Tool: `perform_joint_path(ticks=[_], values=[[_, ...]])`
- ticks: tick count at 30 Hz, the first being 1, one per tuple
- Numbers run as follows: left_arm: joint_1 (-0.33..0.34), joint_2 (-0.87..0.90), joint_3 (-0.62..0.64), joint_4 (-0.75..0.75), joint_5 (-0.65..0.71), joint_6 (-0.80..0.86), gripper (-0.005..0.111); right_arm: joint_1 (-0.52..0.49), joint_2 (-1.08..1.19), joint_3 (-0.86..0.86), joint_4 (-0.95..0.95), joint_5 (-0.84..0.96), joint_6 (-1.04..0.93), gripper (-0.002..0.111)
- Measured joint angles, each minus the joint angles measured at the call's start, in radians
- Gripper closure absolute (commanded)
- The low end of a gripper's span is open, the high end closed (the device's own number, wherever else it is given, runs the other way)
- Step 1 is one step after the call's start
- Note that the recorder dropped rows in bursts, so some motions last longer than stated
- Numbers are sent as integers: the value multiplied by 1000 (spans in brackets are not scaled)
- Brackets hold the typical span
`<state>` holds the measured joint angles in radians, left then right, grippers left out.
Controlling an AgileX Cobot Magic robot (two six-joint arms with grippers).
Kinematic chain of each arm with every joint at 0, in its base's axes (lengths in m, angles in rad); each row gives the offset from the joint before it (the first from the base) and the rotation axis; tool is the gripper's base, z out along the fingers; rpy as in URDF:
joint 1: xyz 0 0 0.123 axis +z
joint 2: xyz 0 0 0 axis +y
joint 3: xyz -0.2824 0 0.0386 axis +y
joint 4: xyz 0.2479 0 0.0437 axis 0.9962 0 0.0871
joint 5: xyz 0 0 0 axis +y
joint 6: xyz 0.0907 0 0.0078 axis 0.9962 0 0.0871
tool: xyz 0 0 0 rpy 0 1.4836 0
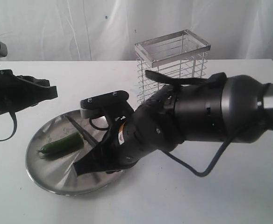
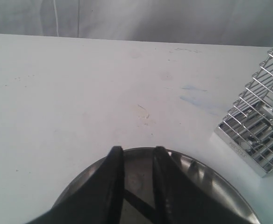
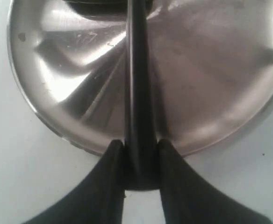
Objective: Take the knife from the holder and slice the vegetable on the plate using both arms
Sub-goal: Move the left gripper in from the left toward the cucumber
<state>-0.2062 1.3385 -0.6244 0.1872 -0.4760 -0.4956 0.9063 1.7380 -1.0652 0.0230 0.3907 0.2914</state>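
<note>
Now the right gripper point(image 3: 137, 145) is clenched on the black handle of the knife point(image 3: 137, 84). The knife points straight out from the fingers, over the plate point(image 3: 211, 93). Whether the blade touches the shiny metal I cannot tell. The vegetable point(image 1: 61, 144) lies on the plate, in its left part as the exterior view shows it. It seems to be in one piece, and it is apart from the right gripper. The left gripper point(image 2: 136, 154) hangs above the plate's rim, its two fingers parted and nothing between them. The holder point(image 1: 171, 65) stands upright on the white table point(image 1: 211, 200), behind the plate and apart from it.
</note>
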Motion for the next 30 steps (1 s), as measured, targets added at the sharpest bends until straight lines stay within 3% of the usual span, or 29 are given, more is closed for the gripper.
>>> perform_joint_path(ticks=[12, 20, 30], values=[[0, 0, 0, 12, 0, 2, 78, 144, 0, 13, -566, 118, 612, 108], [0, 0, 0, 41, 0, 2, 78, 211, 2, 40, -608, 82, 687, 108], [0, 0, 0, 47, 13, 2, 78, 220, 2, 40, -648, 109, 737, 108]])
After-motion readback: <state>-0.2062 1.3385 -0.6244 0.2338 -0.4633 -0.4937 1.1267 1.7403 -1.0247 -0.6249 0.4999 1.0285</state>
